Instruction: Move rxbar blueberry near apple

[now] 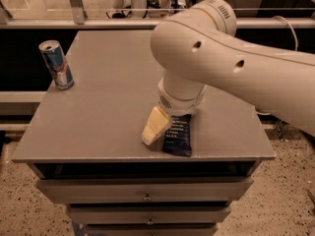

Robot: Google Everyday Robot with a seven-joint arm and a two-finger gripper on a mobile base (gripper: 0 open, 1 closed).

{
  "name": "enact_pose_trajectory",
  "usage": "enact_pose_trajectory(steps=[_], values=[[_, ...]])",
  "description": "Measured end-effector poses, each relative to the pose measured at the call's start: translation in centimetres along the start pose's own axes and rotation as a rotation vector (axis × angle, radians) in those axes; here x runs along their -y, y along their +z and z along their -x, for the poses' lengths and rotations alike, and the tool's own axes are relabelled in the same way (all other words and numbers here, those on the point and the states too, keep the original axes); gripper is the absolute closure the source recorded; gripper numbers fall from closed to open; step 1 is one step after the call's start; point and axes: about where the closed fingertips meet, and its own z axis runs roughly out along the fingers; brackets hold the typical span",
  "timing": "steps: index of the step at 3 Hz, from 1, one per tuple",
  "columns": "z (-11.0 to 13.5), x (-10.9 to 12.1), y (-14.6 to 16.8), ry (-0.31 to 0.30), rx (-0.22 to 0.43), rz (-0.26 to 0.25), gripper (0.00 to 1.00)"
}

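The rxbar blueberry (178, 134), a flat dark navy wrapper with white text, lies on the grey table (108, 92) near the front edge, right of centre. My gripper (155, 127) points down just left of the bar, at its left edge, low over the tabletop. The bulky white arm (221, 58) crosses the back right of the table. The apple is hidden behind the arm.
A blue-silver drink can (57, 65) stands upright at the table's left edge, about midway back. The table sits on a drawer cabinet (147, 195). A railing and glass panels run behind the table.
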Motion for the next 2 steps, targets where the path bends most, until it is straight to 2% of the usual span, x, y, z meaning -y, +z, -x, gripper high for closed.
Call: enact_pose_trajectory(steps=[1,2], values=[[-1.1,0.4,0.3,0.068,-0.018,-0.006,0.00],[-2.2,0.6,0.1,0.105,-0.027,0.001,0.14]])
